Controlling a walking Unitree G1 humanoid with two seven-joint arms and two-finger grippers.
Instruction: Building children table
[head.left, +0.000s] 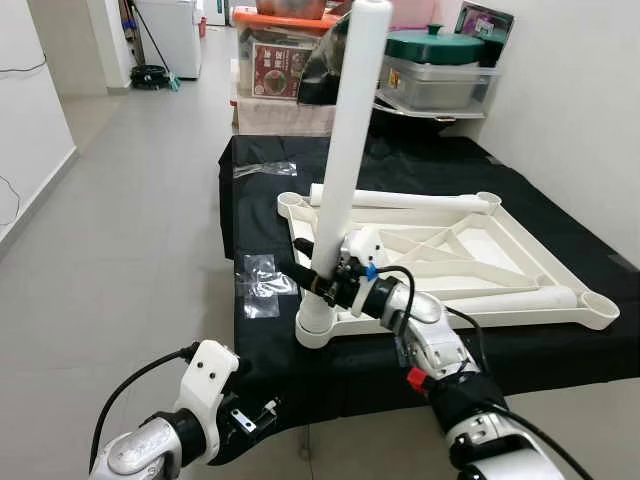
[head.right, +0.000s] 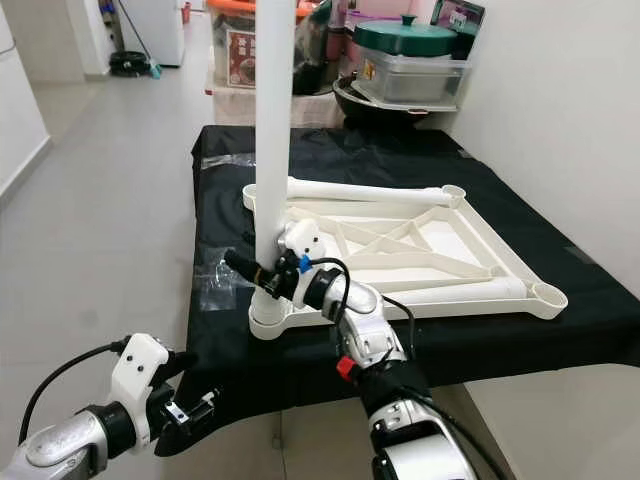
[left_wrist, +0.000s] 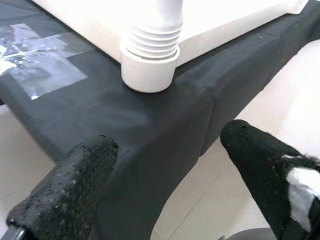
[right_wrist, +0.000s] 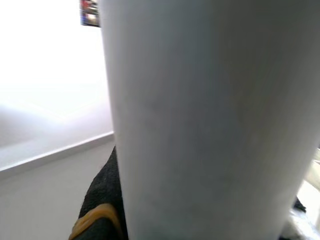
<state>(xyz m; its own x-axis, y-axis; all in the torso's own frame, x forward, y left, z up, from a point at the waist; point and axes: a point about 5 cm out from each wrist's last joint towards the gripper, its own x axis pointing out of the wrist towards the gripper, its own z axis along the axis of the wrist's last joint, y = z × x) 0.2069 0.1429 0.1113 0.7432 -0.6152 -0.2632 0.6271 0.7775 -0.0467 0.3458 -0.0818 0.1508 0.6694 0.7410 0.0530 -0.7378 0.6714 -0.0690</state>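
- The white table top lay upside down on the black-covered desk, its near rim close to the desk's front edge.
- One white leg stood upright in the near-left corner socket, just inside the desk's front-left corner. Its threaded base showed above the socket collar in the left wrist view.
- The right pincer was clamped on the leg just above the socket, its arm reaching in over the front edge.
- A second leg lay flat along the far rim of the table top, and a third lay along the near rim toward the right corner.
- The left pincer hung in front of the desk's front-left corner, fingers apart and holding nothing, clear of the cloth.
- Strips of clear tape lay on the cloth just left of the socket.
- Open tiled floor extended along the desk's left side. Storage boxes stood beyond the far edge, and a wall bounded the right.
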